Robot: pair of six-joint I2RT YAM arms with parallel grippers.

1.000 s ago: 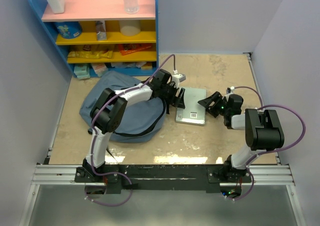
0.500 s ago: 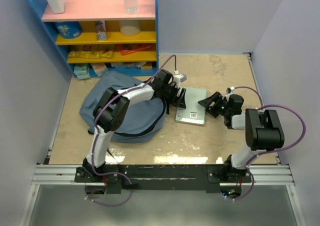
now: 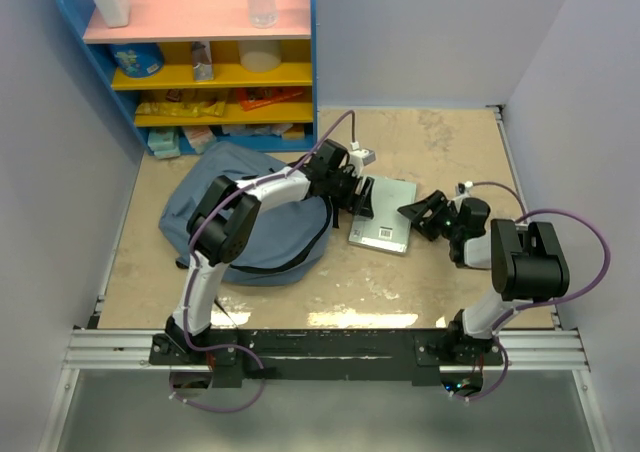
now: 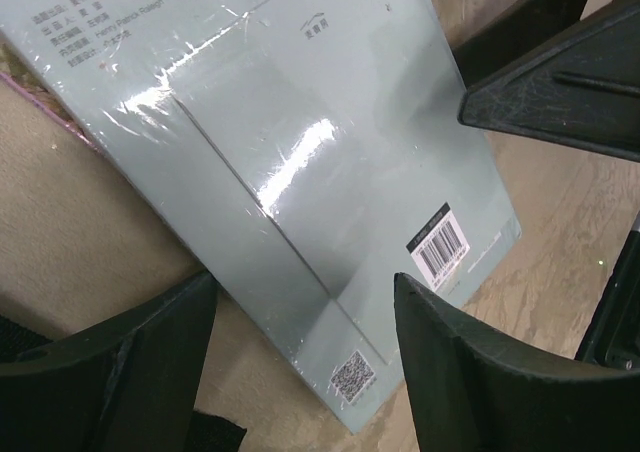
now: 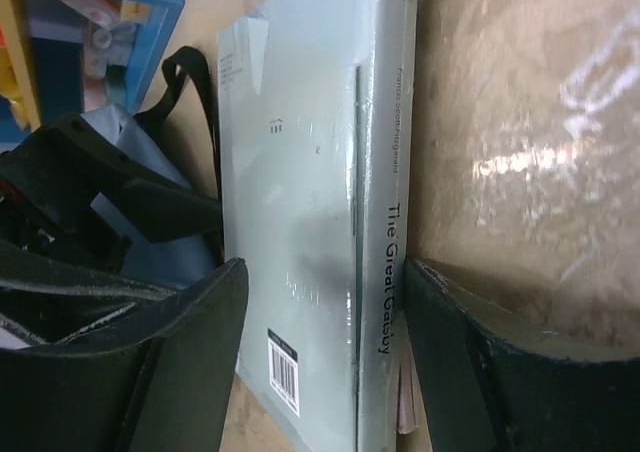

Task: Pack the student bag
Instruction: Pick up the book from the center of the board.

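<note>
Bag (image 3: pixel 205 187) lies slumped left of centre on the table (image 3: pixel 440 142), just in front of the shelf (image 3: pixel 200 62) and under the left arm: soft slate-blue fabric, seen whole only from above. Only the wrist views show the glare on the wrapped book (image 4: pixel 300 172) and the spine reading "The Great Gatsby". The left gripper (image 3: pixel 358 197) and right gripper (image 3: pixel 412 212) flank the book, both with jaws apart; I cannot tell whether they touch it.

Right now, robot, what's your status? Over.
Left end effector open, right end effector open, both at book. Bag beside it, book outside. Left arm over bag.
</note>
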